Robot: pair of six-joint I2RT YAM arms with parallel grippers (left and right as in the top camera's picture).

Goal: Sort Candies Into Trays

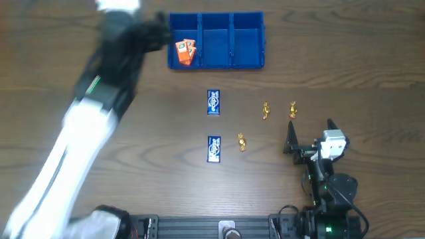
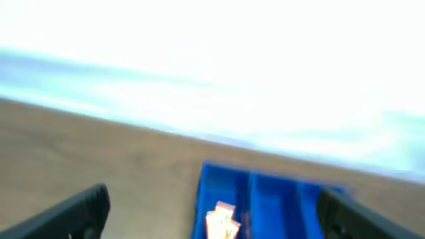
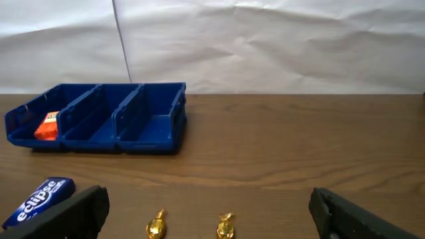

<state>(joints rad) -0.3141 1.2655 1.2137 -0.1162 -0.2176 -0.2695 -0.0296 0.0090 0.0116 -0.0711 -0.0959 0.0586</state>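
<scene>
We judge the step in hand to be the next pick; the left end effector (image 2: 212, 199), wide and empty, hangs near the 9 o'clock end of the tray (image 1: 246, 65); the right end effector (image 3: 206, 202) is wide and empty; the far blue bar (image 1: 213, 103) and near blue bar (image 1: 213, 149) lie on the tabletop (image 1: 345, 73) at 6 o'clock of the tray, long axes 12 to 6; we close across 9 to 3 at mid-length.

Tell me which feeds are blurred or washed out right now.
Left wrist view: smeared throughout, upper half blown out white, tray and orange candies soft. Top view: left arm streaked with blur, blue candies and gold candies on the table crisp. Right wrist view: sharp, evenly lit, no glare.
</scene>
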